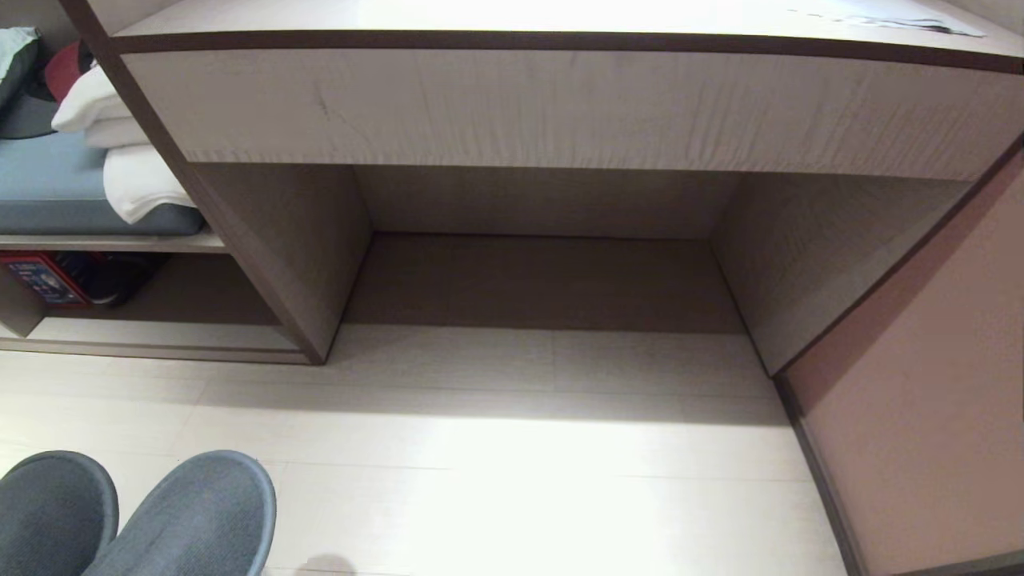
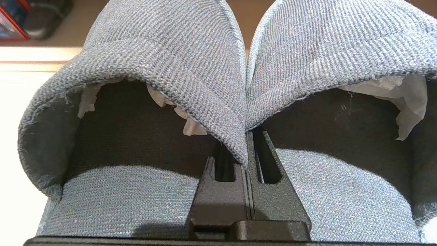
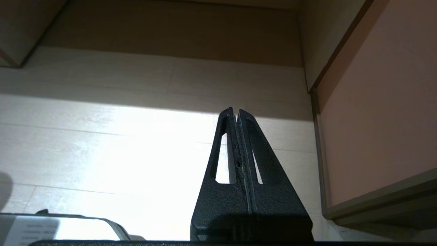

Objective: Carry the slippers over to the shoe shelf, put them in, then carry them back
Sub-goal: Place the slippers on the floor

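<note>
The two grey knit slippers (image 1: 192, 512) hang side by side at the bottom left of the head view, toes pointing away from me. In the left wrist view my left gripper (image 2: 246, 136) is shut on the slippers (image 2: 164, 51), pinching the touching inner edges of their uppers; white paper shows inside both. The shoe shelf (image 1: 160, 334), a low cubby with a pale raised base, lies ahead to the left. My right gripper (image 3: 236, 111) is shut and empty above the pale floor.
The desk's wide knee recess (image 1: 544, 280) stands straight ahead. A red box (image 1: 44, 278) and a dark object sit inside the low cubby, with white pillows (image 1: 136, 180) on the grey cushion above. A pinkish wall panel (image 1: 920, 416) closes the right side.
</note>
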Robot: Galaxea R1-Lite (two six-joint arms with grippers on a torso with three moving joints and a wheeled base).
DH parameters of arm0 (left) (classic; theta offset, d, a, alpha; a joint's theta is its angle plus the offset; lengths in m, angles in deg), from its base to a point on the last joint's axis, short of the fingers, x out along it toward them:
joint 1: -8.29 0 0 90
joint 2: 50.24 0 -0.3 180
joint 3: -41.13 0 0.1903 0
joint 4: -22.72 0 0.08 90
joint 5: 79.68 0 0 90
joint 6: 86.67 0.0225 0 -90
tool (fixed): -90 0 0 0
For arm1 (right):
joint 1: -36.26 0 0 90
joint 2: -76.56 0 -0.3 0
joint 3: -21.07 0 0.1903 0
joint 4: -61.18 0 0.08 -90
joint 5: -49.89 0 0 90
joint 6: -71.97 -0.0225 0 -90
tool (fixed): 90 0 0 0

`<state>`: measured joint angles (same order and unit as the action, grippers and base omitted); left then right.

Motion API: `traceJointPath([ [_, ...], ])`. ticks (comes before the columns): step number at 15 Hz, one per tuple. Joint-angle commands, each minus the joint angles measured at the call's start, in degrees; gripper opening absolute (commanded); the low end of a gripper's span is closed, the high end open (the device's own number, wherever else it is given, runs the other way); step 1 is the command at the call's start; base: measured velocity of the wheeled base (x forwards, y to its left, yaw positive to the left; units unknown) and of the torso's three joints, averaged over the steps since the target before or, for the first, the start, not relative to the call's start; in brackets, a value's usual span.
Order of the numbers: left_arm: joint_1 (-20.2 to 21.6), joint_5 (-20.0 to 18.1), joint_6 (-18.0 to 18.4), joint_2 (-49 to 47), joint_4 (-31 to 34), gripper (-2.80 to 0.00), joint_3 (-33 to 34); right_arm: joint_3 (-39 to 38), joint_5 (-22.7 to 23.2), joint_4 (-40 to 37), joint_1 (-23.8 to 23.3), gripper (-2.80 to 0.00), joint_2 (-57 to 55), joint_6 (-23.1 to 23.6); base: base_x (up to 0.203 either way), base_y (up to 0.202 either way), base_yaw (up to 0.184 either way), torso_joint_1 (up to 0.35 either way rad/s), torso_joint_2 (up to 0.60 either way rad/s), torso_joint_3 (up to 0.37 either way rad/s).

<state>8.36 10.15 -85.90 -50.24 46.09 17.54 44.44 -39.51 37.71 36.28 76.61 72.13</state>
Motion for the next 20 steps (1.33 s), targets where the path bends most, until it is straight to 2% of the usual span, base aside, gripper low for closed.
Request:
traceJointPath([
  [1,0.0,0.0,-0.1,-0.1,0.1,-2.80,0.0,0.0,0.1,0.0,0.0,-2.80,0.0,0.0,0.000,0.000,0.000,0.001,0.00,-0.199],
  [20,0.0,0.0,-0.2,0.0,0.1,-2.80,0.0,0.0,0.0,0.0,0.0,-2.80,0.0,0.0,0.000,0.000,0.000,0.003,0.00,-0.199],
])
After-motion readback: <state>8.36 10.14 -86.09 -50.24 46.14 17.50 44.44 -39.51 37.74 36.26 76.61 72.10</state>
